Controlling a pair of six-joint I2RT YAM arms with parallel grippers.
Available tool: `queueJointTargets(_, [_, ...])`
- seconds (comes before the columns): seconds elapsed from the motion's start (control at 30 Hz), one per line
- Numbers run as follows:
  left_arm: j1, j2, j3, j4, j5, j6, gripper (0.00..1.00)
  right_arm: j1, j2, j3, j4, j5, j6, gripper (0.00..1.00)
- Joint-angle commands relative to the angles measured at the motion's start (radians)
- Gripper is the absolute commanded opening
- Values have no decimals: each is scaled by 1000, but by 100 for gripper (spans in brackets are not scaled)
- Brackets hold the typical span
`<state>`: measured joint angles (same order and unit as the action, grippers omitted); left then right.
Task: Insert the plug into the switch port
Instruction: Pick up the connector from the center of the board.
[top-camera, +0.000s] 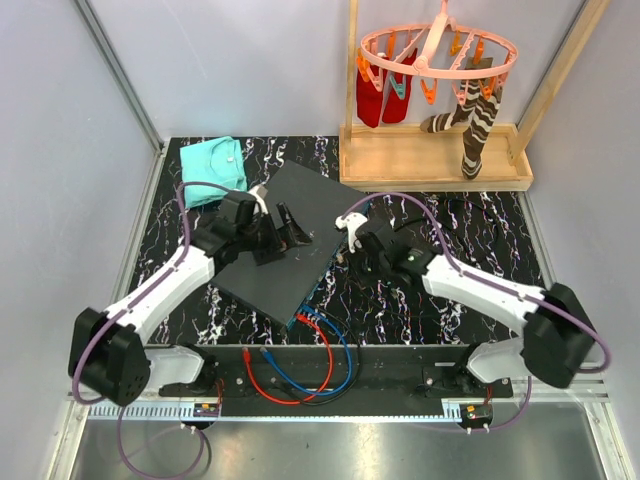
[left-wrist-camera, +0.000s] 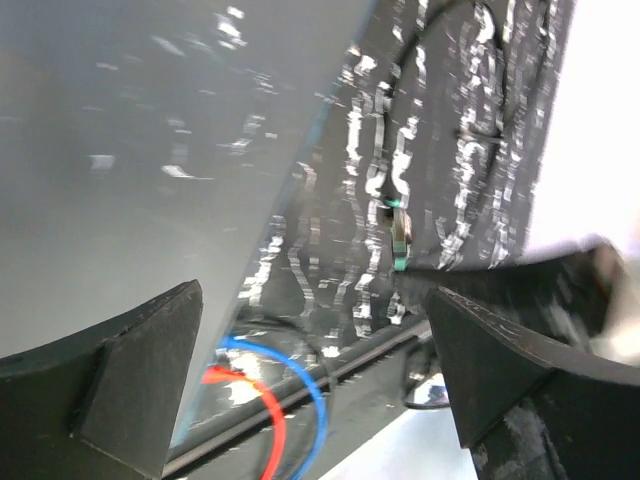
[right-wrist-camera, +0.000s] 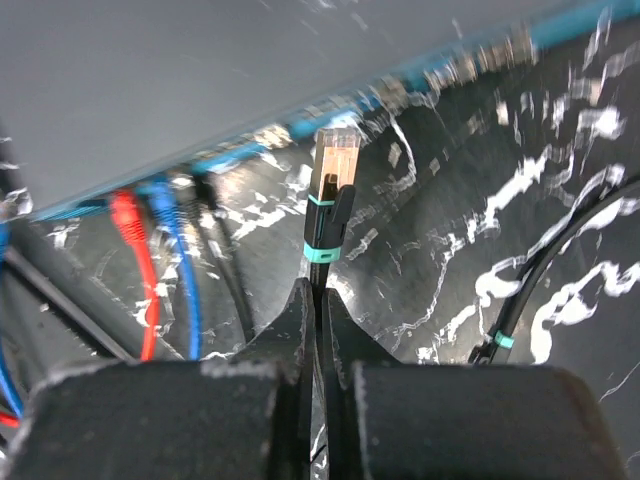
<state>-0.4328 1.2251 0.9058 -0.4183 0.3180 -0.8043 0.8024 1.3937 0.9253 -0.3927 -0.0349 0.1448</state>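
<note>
- Holding the Ethernet plug (right-wrist-camera: 335, 165) clenched in the right fingers (right-wrist-camera: 297, 322), square its tip to a port on the switch (right-wrist-camera: 200, 80) at 12 o'clock
- Left fingers (left-wrist-camera: 140, 370) released, empty

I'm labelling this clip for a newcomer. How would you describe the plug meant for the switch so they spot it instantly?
Find the big dark grey switch mid-table, then its teal-blue socket edge. Just off that edge the right tool grips the plug: gold-tipped, teal-ringed, black-booted, unlike the seated red cable and blue cable.
</note>
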Motion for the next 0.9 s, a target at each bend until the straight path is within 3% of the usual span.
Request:
queueJointTargets(0.0, [-58,77,80,150,59,-111,95,70,-103,-31,109,70,-122,0])
queueJointTargets(0.2, [-144,142,110,194,59,-160,87,115,-151,-59,169,101,-166,0])
queueJointTargets(0.63, [-238,211,105,220,58,-243,52,132,-174,-82,204,147,-198,0])
queueJointTargets(0.77, [-247,218,113,219,66,-243,22,132,-177,-89,216,151,-197,0])
queueJointTargets(0.87, [-248,214,111,223,55,-233,6,133,-183,-97,238,147,-176,0])
